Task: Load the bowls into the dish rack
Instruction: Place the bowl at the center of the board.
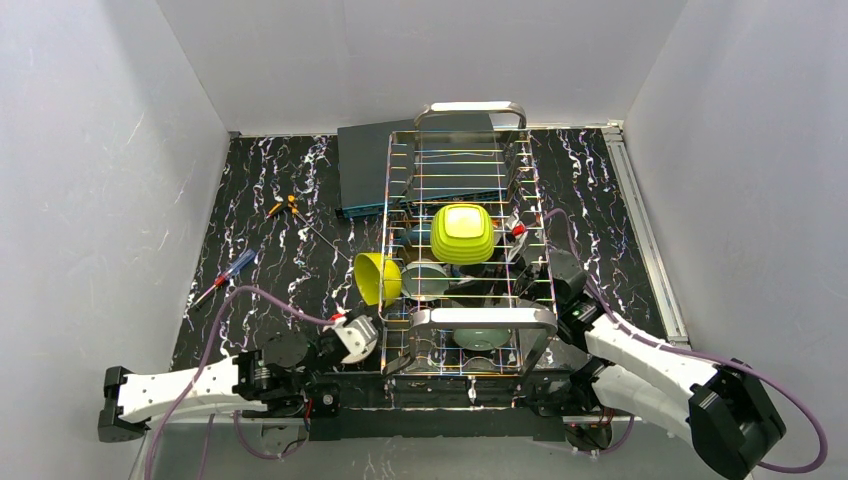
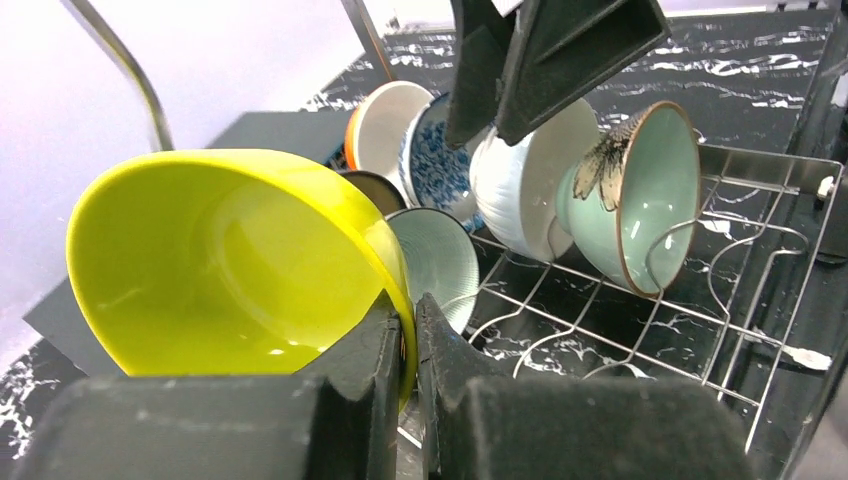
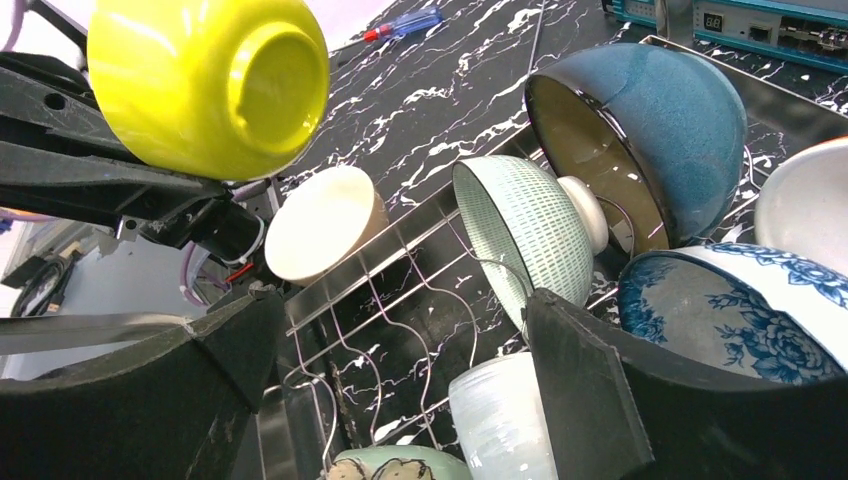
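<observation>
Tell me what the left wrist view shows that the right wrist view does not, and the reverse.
Only the left wrist view shows the left gripper shut on the rim of the lime-yellow bowl, and that bowl's inside. Only the right wrist view shows the beige bowl, the screwdriver on the table, the lime-yellow bowl's underside, and the right gripper open. Both show the blue-patterned bowl and the pale ribbed bowl standing in the dish rack.

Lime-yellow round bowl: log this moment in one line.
left gripper: shut on lime-yellow round bowl rim | bowl: tilted, at dish rack left edge | right gripper: open, empty, above rack
</observation>
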Controlling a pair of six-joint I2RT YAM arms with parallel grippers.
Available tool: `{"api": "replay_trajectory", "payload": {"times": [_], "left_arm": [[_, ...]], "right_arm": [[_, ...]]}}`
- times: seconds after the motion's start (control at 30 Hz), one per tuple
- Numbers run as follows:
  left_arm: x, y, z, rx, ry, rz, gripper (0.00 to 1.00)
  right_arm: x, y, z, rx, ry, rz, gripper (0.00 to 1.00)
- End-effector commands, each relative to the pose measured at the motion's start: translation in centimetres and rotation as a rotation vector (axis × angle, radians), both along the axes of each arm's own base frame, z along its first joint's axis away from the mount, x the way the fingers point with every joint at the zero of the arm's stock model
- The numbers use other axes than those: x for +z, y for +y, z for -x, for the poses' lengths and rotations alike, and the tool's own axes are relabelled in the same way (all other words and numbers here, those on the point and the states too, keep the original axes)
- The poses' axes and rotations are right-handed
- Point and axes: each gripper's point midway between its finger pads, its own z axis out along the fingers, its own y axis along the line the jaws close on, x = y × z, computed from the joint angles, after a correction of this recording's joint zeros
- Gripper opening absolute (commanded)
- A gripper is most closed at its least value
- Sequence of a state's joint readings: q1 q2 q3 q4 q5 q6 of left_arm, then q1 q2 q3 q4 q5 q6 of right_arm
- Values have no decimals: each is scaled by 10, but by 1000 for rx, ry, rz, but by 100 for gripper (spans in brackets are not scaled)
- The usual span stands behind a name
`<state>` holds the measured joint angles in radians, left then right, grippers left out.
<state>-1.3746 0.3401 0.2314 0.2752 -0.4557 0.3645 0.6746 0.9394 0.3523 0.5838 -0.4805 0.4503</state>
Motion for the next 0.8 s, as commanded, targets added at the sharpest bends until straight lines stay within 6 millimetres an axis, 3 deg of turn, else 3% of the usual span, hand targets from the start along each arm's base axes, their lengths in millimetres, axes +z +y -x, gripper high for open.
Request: {"api": "replay_trajectory", "payload": {"times": [0.0,0.1,0.23,0.37,0.43,0.5,0.6,0.77], "left_arm": [[14,8,3,-25,-127,42,0],[18,17,-1,9,-146,64,0],[39,32,-9,85,-157,111,0],[59,58,-26,256,-101,136,0],[65,67,-34,338,-51,160,0],[66,76,-42,441,29,206,0],[61,91,-51,620,158,295,8],[33,110,-46,811,399,313,0]], "right_arm": [[58,-2,-12,-73,-123,-127,99],[59,-9,-20,-148,-85,-132,99],[52,-22,-34,-271,-16,-87,99],[27,-66,-62,-588,125,37,99],[17,-86,-66,-702,162,73,99],[14,-97,-65,-751,166,72,99],[14,-106,-62,-781,166,49,99],[10,-122,-55,-830,176,74,99]]}}
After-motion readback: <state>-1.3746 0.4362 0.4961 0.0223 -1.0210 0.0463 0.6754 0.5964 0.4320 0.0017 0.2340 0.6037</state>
